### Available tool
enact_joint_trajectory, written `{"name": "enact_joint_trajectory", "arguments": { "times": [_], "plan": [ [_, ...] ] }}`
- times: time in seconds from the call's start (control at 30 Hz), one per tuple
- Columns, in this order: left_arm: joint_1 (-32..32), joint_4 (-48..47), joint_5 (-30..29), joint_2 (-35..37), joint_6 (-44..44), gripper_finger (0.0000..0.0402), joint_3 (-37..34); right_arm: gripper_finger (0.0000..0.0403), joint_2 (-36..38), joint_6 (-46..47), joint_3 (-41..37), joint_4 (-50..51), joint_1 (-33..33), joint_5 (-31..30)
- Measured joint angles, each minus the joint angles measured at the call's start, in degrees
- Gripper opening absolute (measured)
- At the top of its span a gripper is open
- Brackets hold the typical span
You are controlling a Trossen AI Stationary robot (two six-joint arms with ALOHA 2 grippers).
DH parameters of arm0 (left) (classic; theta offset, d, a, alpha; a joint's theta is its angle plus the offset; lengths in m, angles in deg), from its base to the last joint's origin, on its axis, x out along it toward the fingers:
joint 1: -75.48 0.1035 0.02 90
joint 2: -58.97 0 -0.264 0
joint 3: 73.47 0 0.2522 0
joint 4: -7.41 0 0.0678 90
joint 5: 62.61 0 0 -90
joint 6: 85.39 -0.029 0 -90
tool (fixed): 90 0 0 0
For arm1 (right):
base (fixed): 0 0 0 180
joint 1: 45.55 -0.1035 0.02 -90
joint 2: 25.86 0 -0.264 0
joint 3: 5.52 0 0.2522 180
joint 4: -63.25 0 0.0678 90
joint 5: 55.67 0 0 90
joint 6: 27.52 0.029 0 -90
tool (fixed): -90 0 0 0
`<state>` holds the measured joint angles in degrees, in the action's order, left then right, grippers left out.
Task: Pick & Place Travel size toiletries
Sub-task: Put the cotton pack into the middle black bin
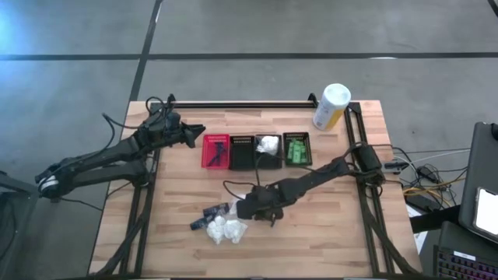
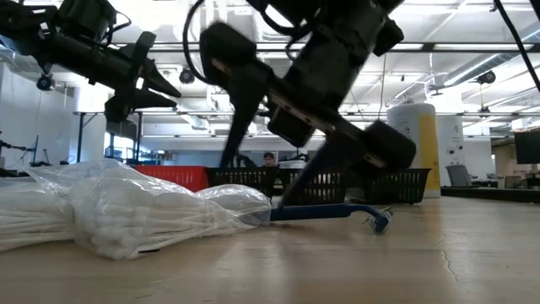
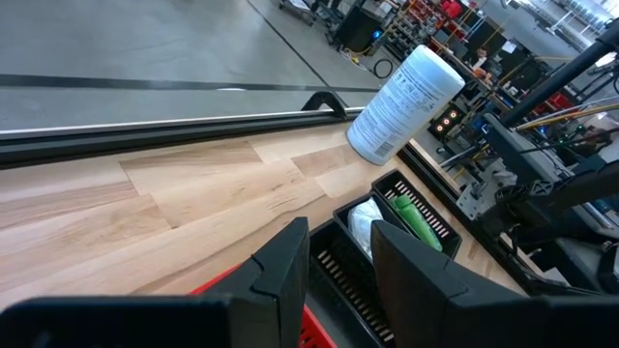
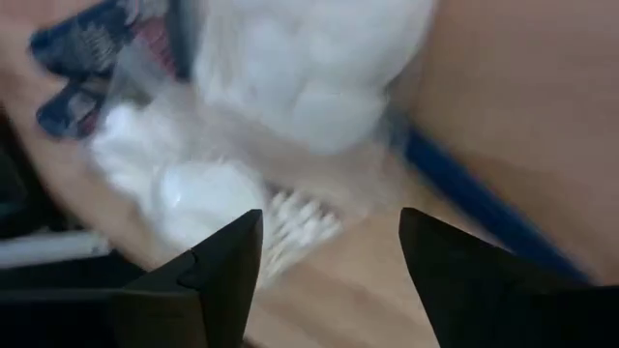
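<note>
Your bench [image 1: 327, 233] count: four small mesh baskets [image 1: 243, 151], one red, three black; two white plastic-wrapped bundles [image 1: 222, 230] loose, maybe more. Canister [image 1: 330, 106] print unreadable. Right gripper [image 1: 243, 210] jaws open, empty; left gripper [image 1: 198, 130] jaws slightly apart, empty.

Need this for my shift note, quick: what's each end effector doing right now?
Left end effector: open, empty, in the air just left of the red basket.
Right end effector: open, empty, over the white bundles.
</note>
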<state>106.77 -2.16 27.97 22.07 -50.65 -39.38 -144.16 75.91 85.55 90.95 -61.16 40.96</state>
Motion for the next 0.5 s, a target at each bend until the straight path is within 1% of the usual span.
{"name": "enact_joint_trajectory", "arguments": {
  "times": [0.3,0.4,0.5],
  "plan": [
    [0.0,0.04,0.0,0.02,0.0,0.012,-0.02,0.0256,0.07,0.87,-3.18,-3.57,0.23,-1.63],
    [0.0,0.05,0.0,0.02,0.0,0.012,-0.02,0.0247,0.09,0.25,-3.08,-3.4,0.59,-3.62],
    [0.0,0.09,0.0,0.02,0.0,0.012,-0.02,0.0228,0.09,-0.03,-2.76,-3.28,1.28,-6.88]
  ]
}}
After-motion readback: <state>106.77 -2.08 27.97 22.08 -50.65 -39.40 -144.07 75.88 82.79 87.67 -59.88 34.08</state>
